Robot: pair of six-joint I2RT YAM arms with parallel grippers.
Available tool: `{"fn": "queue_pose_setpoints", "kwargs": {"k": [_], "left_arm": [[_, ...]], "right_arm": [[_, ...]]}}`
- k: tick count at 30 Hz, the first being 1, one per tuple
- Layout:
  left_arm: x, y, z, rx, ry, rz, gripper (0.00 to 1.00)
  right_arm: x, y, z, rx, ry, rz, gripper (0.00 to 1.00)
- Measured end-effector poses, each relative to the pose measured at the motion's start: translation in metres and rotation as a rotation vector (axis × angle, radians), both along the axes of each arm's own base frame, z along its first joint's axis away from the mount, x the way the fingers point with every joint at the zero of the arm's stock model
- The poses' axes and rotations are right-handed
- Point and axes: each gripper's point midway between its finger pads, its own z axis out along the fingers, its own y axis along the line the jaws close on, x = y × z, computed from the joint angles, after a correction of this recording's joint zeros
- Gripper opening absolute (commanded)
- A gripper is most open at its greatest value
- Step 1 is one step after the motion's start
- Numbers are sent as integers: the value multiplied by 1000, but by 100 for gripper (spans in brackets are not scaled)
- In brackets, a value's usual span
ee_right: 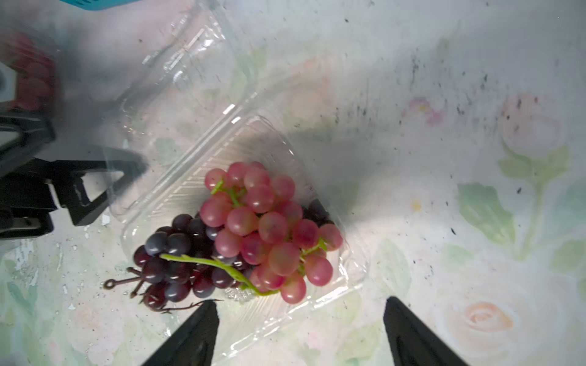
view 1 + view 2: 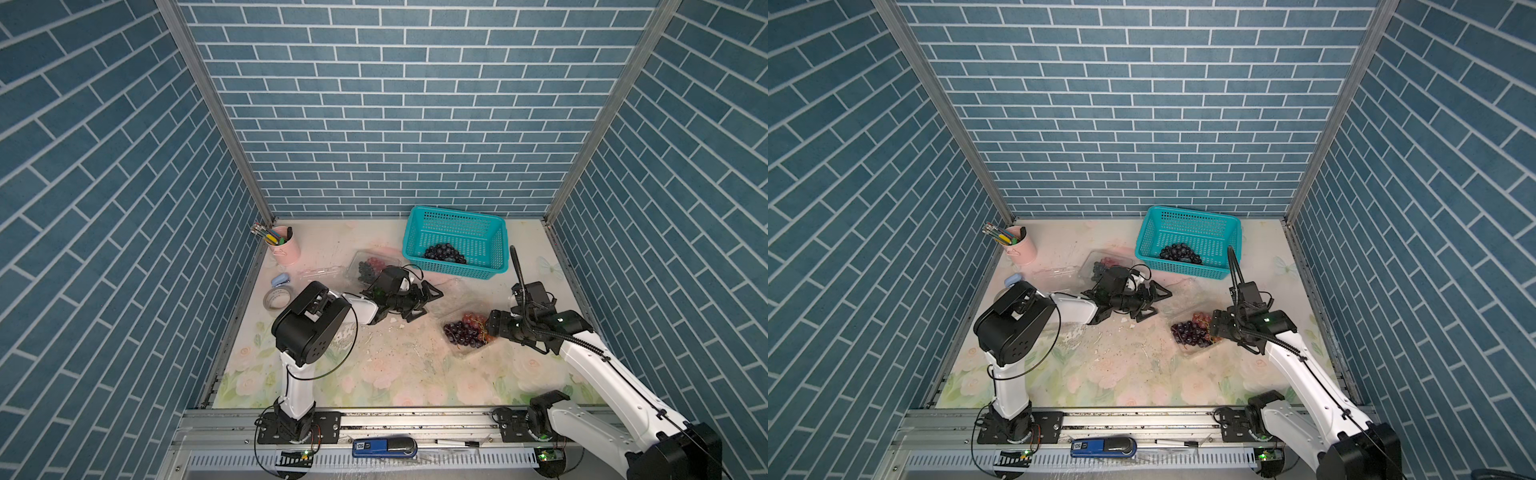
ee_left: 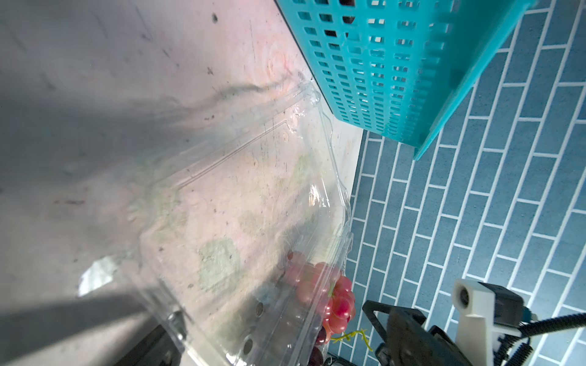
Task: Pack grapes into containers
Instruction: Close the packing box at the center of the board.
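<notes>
A clear container [image 1: 285, 320] lies at the right of the table with its lid [image 1: 177, 79] folded open. Inside it lie red-pink grapes [image 1: 263, 221] and dark purple grapes [image 1: 177, 263]; both top views show this fruit [image 2: 465, 332] too. My right gripper [image 1: 301, 320] hovers open just over the container's near rim, with nothing between its fingers. My left gripper [image 2: 430, 303] is open beside the left edge of the open lid. A second container [image 2: 370, 266] with red and dark grapes sits behind the left arm. More dark grapes [image 2: 444, 252] lie in the teal basket.
The teal basket [image 2: 457, 214] stands at the back right. A pink cup of pens [image 2: 284, 245], a tape roll [image 2: 277, 298] and a small blue object [image 2: 280, 279] are at the back left. A flat clear plastic piece [image 2: 320, 272] lies near the cup.
</notes>
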Motion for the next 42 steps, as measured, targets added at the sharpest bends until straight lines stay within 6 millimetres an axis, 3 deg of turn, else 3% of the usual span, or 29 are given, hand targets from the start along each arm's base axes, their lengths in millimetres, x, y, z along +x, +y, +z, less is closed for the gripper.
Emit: {"fn": "queue_pose_setpoints", "kwargs": {"k": [5,12,18,22,31,42], "left_arm": [[3,-9,9,-34,-26,-8,100],[7,-17,31,-123,-77,1,100],[3,-14,29,-143,-75,11,100],[1,-11,35,-151,-82,15,100],[-5,3,81,-177,-178,17,100],[-9,8,67,-144,-156,18,99]], "right_arm": [[-3,0,-15,23,44,-21,84],[14,11,-31,44,80,-16,85],[32,25,-34,83,88,3,89],[38,32,-31,116,76,17,90],[69,55,-9,157,-2,90,92],[69,56,0,152,-29,110,94]]}}
